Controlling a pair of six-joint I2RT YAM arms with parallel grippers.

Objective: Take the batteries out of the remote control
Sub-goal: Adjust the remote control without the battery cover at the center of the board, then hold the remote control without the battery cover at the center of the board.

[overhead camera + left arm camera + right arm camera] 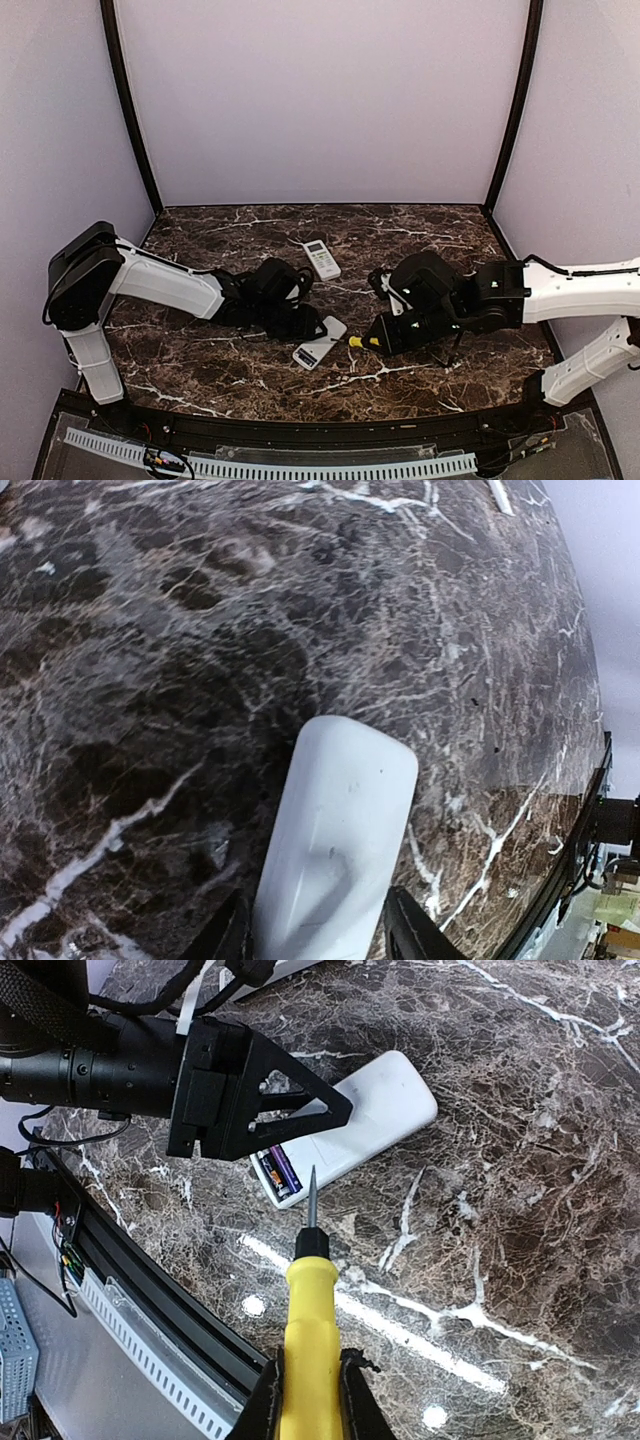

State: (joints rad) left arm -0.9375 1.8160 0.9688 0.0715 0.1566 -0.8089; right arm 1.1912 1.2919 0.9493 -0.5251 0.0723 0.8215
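A white remote control point(319, 347) lies face down in the middle of the table. Its open compartment at the near end shows two batteries point(280, 1172), one purple, one dark with orange. In the left wrist view the remote point(340, 840) sits between the fingers of my left gripper point(318, 930), which is open and flanks the remote's sides closely. My right gripper point(308, 1385) is shut on a yellow-handled screwdriver point(312, 1310). The screwdriver's metal tip hovers just off the compartment end, beside the batteries.
A second white remote point(322, 258) lies face up farther back. My left gripper's black body point(255, 1090) hangs over the near remote. The table's front edge and a perforated rail point(150, 1350) run in front of the screwdriver. Both arms meet at the table's centre.
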